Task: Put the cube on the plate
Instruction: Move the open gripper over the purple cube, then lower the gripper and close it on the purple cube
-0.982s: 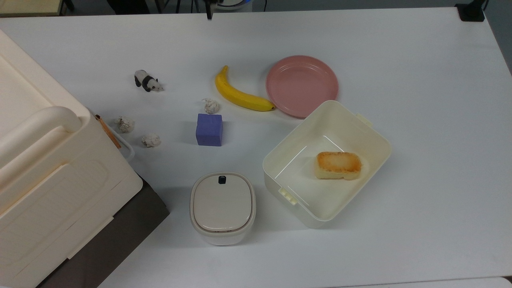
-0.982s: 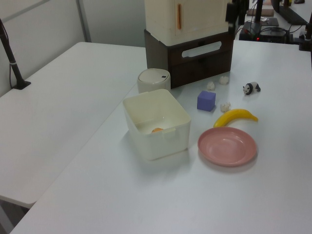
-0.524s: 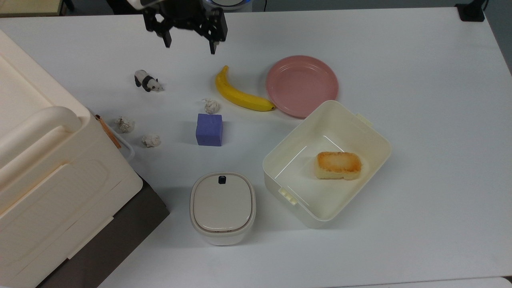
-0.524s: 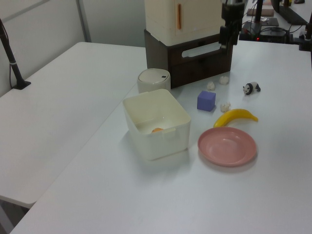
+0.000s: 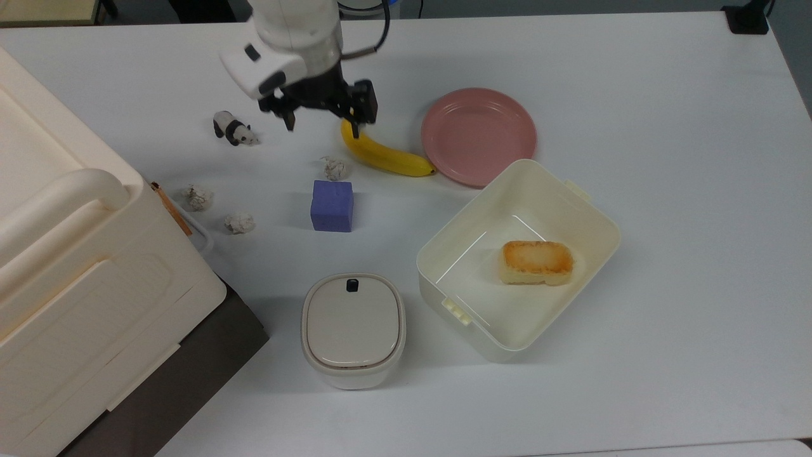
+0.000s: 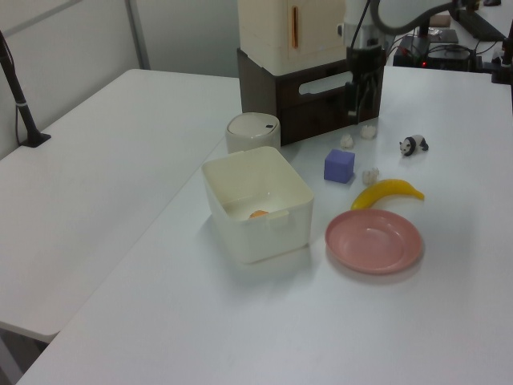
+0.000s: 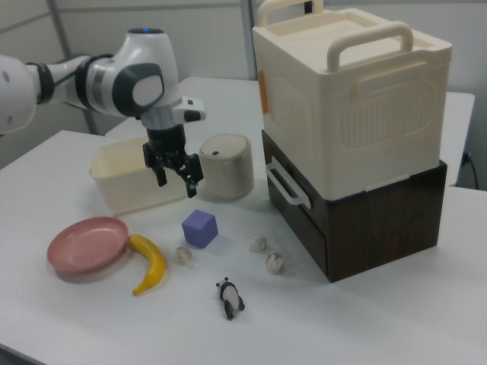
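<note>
The approach to the cube [image 5: 331,205] is judged to be the step in hand, since nothing is held yet. The gripper [image 5: 322,124] is seen with its fingers spread apart and empty, hanging in the air above the table [image 5: 666,158]; in the top view it appears between the toy panda [image 5: 233,129] and the banana [image 5: 380,149], short of the cube. The cube rests on the table, apart from the pink plate [image 5: 479,135], with the banana lying between them and a small paper ball [image 5: 334,167] just beside the cube's far side. For the next move, the gripper would need to be carried over the cube and lowered with the fingers straddling two opposite faces, with care taken that the paper ball is not struck. Compared with half a second ago, the gripper is found further into the scene in the top view, closer to the cube, and more of the white arm [image 5: 292,35] is now visible behind it. The cube, plate, banana and open tub [image 5: 587,209] are unchanged in position.
</note>
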`<move>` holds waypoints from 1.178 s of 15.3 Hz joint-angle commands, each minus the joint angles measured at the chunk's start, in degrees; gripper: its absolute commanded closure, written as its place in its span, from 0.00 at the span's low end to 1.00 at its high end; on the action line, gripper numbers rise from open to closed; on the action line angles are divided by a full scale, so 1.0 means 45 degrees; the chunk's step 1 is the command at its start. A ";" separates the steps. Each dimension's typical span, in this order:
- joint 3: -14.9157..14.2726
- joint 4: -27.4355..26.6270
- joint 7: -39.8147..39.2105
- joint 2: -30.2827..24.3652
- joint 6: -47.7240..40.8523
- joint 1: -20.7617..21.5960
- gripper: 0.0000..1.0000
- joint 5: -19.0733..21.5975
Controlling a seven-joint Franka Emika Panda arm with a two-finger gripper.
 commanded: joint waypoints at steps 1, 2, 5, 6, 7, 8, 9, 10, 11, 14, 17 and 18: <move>-0.0060 -0.0859 0.0689 0.0211 0.1924 0.0538 0.01 -0.0140; -0.0060 -0.1055 0.1020 0.0425 0.2414 0.0654 0.01 -0.0451; -0.0060 -0.1057 0.1784 0.1050 0.2750 0.0890 0.01 -0.1311; -0.0060 -0.1038 0.1805 0.1207 0.2944 0.0909 0.01 -0.1352; -0.0060 -0.1018 0.1824 0.1363 0.3120 0.0890 0.01 -0.1352; -0.0060 -0.0979 0.1825 0.1500 0.3180 0.0890 0.01 -0.1371; -0.0060 -0.0902 0.1844 0.1656 0.3200 0.0890 0.01 -0.1372; -0.0060 -0.0804 0.1863 0.1812 0.3200 0.0871 0.01 -0.1391; -0.0060 -0.0784 0.1902 0.1891 0.3200 0.0870 0.01 -0.1604; -0.0060 -0.0745 0.2097 0.2242 0.3316 0.0792 0.00 -0.1977; -0.0118 -0.0745 0.2118 0.2536 0.3747 0.0559 0.00 -0.2230; -0.0119 -0.0745 0.2118 0.2556 0.3747 0.0461 0.00 -0.2289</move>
